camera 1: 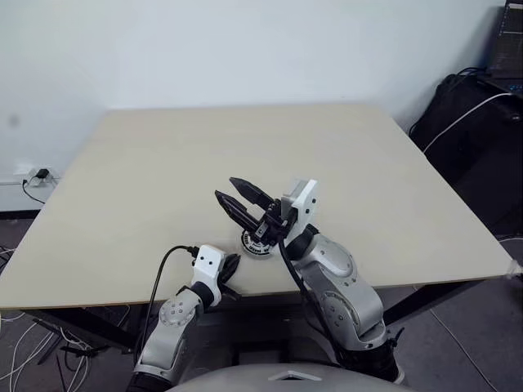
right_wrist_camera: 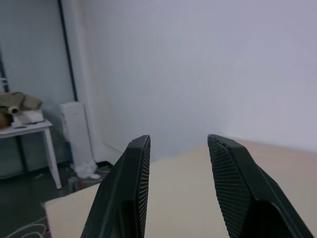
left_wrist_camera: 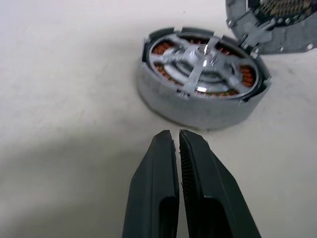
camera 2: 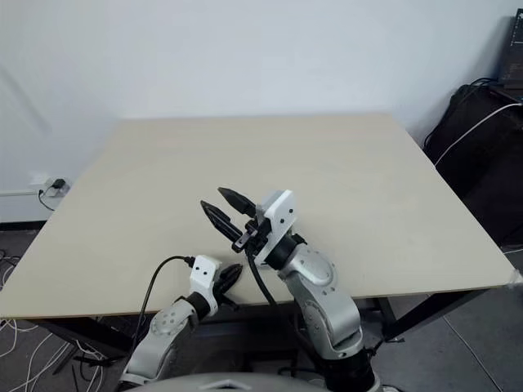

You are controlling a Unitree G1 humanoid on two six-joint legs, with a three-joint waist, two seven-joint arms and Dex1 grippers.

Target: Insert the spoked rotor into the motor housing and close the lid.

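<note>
Spoked rotor (left_wrist_camera: 203, 62) of shiny silver seated in the grey round motor housing (left_wrist_camera: 198, 106), lid not yet on.

Nearest, the left gripper (left_wrist_camera: 176, 141) rests low at the table's near edge, fingers pressed together, empty, just short of the housing; copper-orange windings glow between the spokes. Beside it lies the ribbed silver-grey metal lid (left_wrist_camera: 270, 25), cut off at the frame edge. Further out, the right gripper (camera 1: 239, 200) hangs raised, fingers spread, holding nothing, and hides most of the housing from overhead on the beige wooden table (camera 1: 163, 163). Risk: a tilted lid could jam on the rim tabs.
</note>
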